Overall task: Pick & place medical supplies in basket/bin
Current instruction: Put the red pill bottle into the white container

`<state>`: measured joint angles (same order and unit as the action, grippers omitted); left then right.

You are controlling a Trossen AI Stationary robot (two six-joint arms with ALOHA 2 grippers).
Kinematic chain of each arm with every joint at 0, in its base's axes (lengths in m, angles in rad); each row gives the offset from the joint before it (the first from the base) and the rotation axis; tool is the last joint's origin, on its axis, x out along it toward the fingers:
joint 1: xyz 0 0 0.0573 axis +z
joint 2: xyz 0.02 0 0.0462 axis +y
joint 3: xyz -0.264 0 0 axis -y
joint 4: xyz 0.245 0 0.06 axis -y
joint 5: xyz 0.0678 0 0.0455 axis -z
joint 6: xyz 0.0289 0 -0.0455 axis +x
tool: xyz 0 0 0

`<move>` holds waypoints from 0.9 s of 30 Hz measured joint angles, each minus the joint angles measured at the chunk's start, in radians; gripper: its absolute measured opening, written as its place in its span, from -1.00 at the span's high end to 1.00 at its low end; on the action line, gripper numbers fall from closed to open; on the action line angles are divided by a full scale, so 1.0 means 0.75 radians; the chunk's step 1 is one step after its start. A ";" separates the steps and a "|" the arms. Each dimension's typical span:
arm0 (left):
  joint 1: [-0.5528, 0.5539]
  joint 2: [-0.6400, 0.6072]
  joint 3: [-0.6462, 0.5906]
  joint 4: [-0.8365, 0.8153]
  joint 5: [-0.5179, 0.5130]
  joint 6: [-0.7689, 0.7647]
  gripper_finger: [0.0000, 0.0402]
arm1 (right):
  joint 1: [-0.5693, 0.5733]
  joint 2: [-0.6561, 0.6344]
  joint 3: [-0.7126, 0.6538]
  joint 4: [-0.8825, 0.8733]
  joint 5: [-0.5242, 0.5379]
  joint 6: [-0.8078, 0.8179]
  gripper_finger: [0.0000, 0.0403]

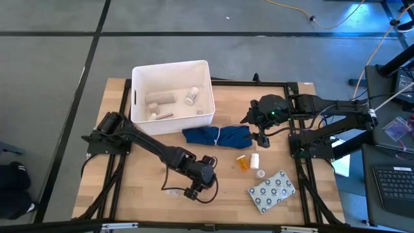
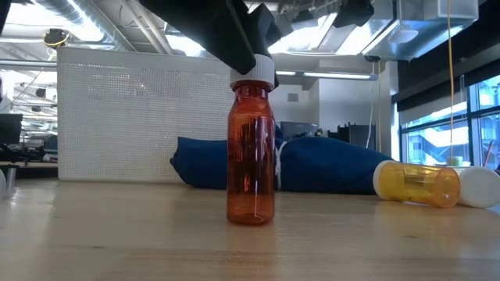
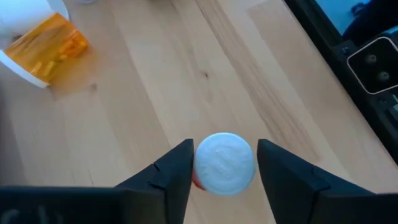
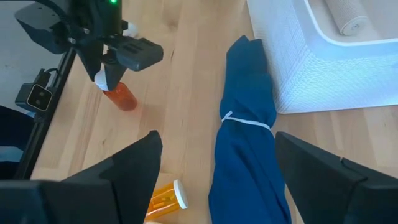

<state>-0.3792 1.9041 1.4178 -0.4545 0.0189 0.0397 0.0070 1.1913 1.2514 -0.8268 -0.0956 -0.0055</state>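
Here the left tool point(image 3: 224, 168) straddles the white cap of an upright red-orange bottle point(image 2: 251, 152) on the desk point(image 1: 142, 175) — whether it grips, I cannot tell. The right tool point(image 4: 214, 162) hangs released above the blue cloth point(image 1: 217, 135), beside the white tub point(image 1: 169, 70).

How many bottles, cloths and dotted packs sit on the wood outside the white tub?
Orange bottles: 2, the upright bottle at the left gripper and the lying bottle
Blue cloth: 1
Dotted pack: 1
Other bottles: at least 2
Total: at least 6
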 joint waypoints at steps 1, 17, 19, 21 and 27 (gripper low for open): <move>0.002 0.000 0.000 -0.001 0.000 -0.002 0.20 | 0.000 0.000 0.000 0.000 0.000 0.001 -0.53; 0.090 -0.232 0.217 -0.067 -0.143 -0.175 0.38 | 0.000 0.000 0.000 -0.008 -0.001 -0.004 -0.53; 0.117 -0.297 0.276 -0.052 -0.227 -0.179 0.38 | 0.000 0.000 0.000 -0.008 -0.001 -0.004 -0.53; 0.139 -0.358 0.334 -0.059 -0.376 -0.179 0.38 | 0.000 0.000 0.000 -0.008 -0.001 -0.004 -0.53; 0.237 -0.525 0.479 -0.119 -0.776 -0.218 0.32 | 0.000 0.000 0.000 -0.011 -0.001 -0.003 -0.53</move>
<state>-0.2018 1.5107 1.7771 -0.5437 -0.5628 -0.1239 0.0071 1.1912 1.2514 -0.8349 -0.0963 -0.0074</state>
